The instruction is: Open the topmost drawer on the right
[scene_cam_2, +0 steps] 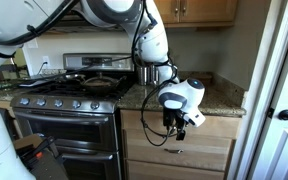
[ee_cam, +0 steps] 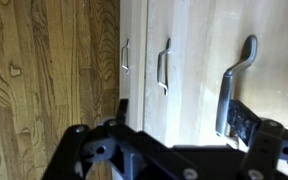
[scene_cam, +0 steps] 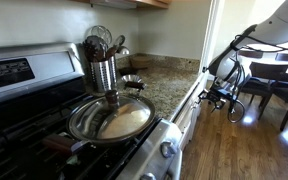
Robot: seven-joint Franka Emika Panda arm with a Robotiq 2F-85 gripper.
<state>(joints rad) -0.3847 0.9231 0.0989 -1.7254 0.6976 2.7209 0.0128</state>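
Note:
The topmost drawer [scene_cam_2: 214, 128], right of the stove and just under the granite counter, has a light wood front and is closed, so its inside is hidden. In the wrist view its curved metal handle [ee_cam: 227, 85] stands between my fingers, close to one of them. My gripper [ee_cam: 179, 120] is open and right at the drawer front; it shows in both exterior views [scene_cam_2: 177, 122] [scene_cam: 216, 94]. I cannot tell whether a finger touches the handle.
Two more cabinet handles [ee_cam: 164, 65] [ee_cam: 124, 55] lie farther along the wood fronts. A pan [scene_cam: 109, 120] stands on the stove and a utensil holder [scene_cam: 103, 70] on the counter beside it. The wood floor [ee_cam: 44, 70] is below, and a dark table and chairs [scene_cam: 269, 85] stand beyond the arm.

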